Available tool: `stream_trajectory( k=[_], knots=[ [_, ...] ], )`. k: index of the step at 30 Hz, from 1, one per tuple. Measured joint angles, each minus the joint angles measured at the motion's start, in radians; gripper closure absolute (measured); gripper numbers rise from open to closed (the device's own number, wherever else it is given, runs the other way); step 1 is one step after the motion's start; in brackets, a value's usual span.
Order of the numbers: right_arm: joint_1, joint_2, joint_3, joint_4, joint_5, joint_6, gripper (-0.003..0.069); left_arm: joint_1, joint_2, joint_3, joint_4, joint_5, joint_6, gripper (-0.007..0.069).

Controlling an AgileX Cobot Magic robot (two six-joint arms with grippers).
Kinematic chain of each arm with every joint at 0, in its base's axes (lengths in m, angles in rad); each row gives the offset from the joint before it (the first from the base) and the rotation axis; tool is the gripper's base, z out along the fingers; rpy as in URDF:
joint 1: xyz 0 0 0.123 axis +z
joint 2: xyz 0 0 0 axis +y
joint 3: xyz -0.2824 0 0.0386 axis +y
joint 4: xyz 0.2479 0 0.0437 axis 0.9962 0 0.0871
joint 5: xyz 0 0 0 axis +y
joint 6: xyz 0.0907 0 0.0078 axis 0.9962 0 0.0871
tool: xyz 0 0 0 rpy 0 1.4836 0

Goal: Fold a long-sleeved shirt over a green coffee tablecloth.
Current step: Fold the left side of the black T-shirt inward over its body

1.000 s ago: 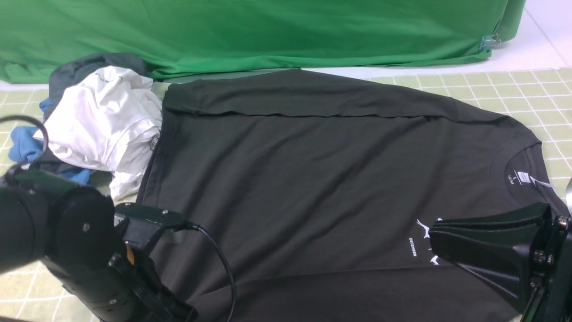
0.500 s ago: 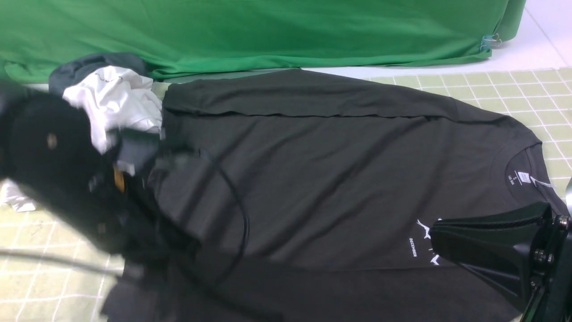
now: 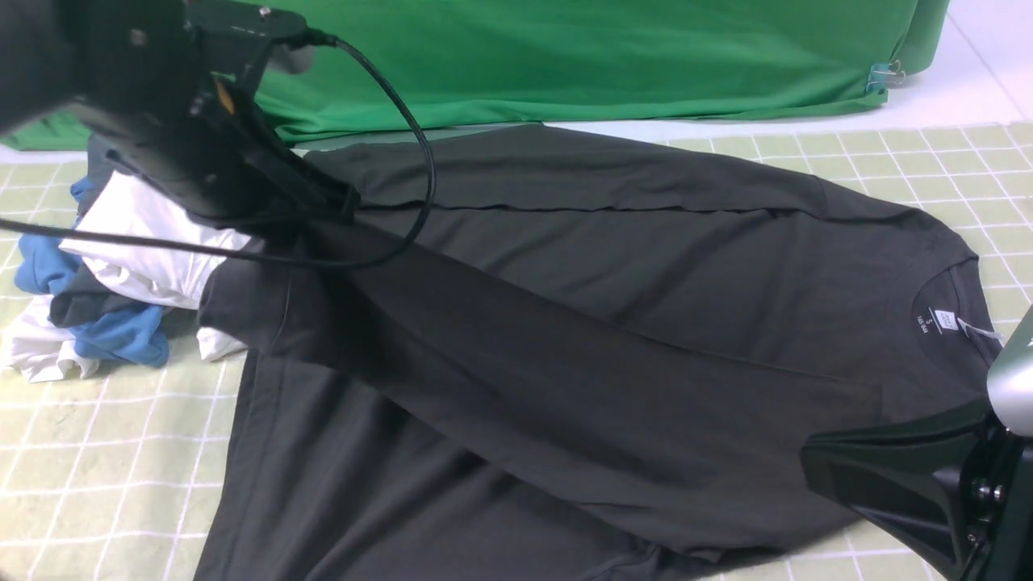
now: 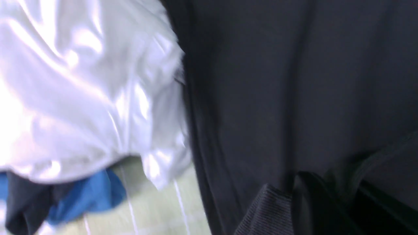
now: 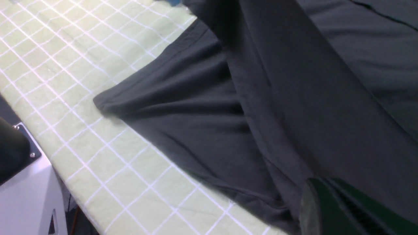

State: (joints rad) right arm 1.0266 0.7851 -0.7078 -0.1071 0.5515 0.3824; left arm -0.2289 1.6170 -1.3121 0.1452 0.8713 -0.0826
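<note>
Pinching the cuff (image 4: 261,212) of the near sleeve (image 3: 524,363), the left gripper (image 3: 323,214) held it raised over the shirt (image 3: 686,266); the right gripper (image 3: 815,468) sat closed by the shoulder. On the tablecloth (image 3: 105,468), the far sleeve looked folded in, the body unfolded.

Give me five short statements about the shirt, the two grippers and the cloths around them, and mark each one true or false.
1. The left gripper holds the long-sleeved shirt by its sleeve, which stretches diagonally across the body. True.
2. The neck label is at the robot's left. False: it is at the robot's right.
3. A pile of white and blue garments lies at the shirt's hem end. True.
4. The shirt lies on the plain green fabric. False: it lies on the pale green grid tablecloth.
5. The right gripper is wide open. False: it is shut, high over the shirt.
</note>
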Motion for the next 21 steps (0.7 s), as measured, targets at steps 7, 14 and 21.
stream_trajectory(
  k=[7, 14, 21],
  knots=[
    [0.000, 0.000, 0.000, 0.001, 0.058, 0.001, 0.0650, 0.028, 0.117, -0.005, 0.029, -0.051, 0.014, 0.0577],
    [0.000, 0.017, -0.019, 0.000, 0.208, 0.023, 0.0645, 0.028, 0.154, -0.005, 0.041, -0.083, 0.034, 0.0446],
    [0.000, 0.179, -0.115, 0.000, 0.337, -0.013, 0.0541, 0.028, 0.153, -0.064, 0.063, -0.014, 0.034, 0.0235]
  ],
)
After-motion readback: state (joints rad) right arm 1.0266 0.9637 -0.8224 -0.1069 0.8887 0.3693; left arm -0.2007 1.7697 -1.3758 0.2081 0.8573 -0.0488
